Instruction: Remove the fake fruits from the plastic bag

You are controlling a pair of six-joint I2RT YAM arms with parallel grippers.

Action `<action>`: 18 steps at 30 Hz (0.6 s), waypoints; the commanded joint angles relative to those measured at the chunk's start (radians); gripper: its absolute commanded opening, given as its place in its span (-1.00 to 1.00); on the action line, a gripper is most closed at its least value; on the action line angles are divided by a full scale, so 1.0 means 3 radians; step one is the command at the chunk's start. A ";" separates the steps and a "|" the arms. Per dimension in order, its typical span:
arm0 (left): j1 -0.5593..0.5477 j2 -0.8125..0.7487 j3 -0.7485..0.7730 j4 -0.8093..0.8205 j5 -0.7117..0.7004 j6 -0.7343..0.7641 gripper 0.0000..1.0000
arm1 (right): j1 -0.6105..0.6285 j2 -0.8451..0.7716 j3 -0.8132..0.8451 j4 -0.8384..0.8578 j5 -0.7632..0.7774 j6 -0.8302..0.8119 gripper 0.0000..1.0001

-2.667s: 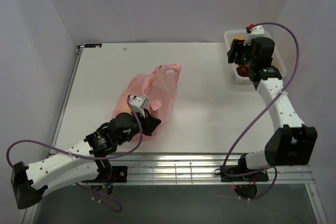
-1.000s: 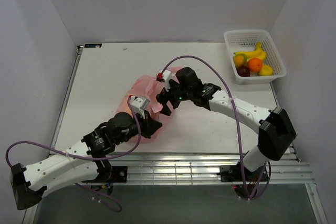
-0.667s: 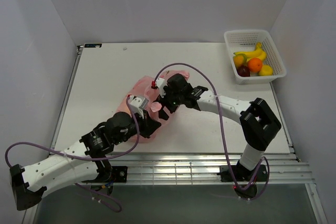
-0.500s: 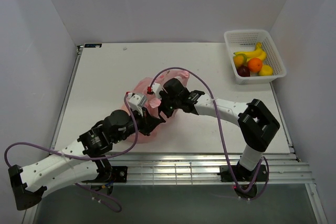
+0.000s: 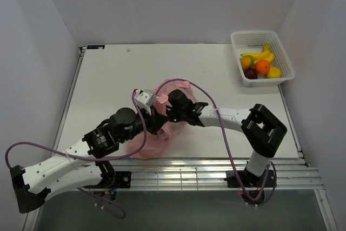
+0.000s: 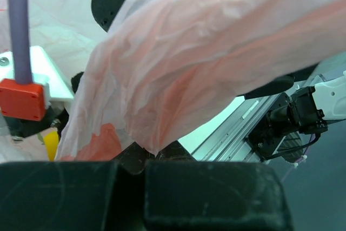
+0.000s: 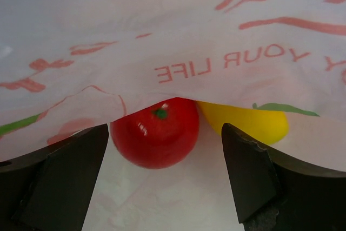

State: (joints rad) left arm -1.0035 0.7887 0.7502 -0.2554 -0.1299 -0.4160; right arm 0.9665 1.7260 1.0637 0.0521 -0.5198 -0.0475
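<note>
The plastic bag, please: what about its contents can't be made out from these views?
- Top external: contents of the plastic bag, hidden by both arms and its film.
- Right wrist: tops of the red fruit and yellow fruit, under film; further fruits unseen.
- Left wrist: left gripper jaws, buried under film.

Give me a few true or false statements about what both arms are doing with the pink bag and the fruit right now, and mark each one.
1. The right fingers stand open, and in the wrist view a red fruit shows between them. True.
2. A yellow fruit lies beside the red fruit, under the plastic bag film. True.
3. The left fingers are open and clear of the bag. False: they are shut on its film.
4. The white basket is empty. False: it holds a banana bunch, an orange fruit and more.
</note>
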 commanded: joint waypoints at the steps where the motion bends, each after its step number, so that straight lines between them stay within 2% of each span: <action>1: -0.0009 -0.0123 -0.0036 -0.0018 -0.0124 0.0006 -1.00 | 0.0056 -0.0128 -0.0074 -0.0035 -0.0292 -0.0067 0.80; 6: -0.0009 -0.0246 -0.0138 -0.0059 -0.0145 -0.0065 -1.00 | 0.0158 -0.0277 -0.0196 -0.0092 -0.0610 -0.0169 0.80; 14: -0.0009 -0.0165 -0.0159 -0.0038 -0.0017 -0.0112 -1.00 | 0.0409 0.0019 -0.0069 -0.0117 -0.0043 -0.0149 0.80; 18: -0.0009 -0.0139 -0.0148 -0.0043 -0.0022 -0.0086 -1.00 | 0.0541 0.0117 -0.0140 -0.0117 0.0060 -0.0133 0.80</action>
State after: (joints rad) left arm -1.0039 0.7464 0.7074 -0.2710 -0.1402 -0.4454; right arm 1.0966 1.7374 1.0119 0.0177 -0.5465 -0.0826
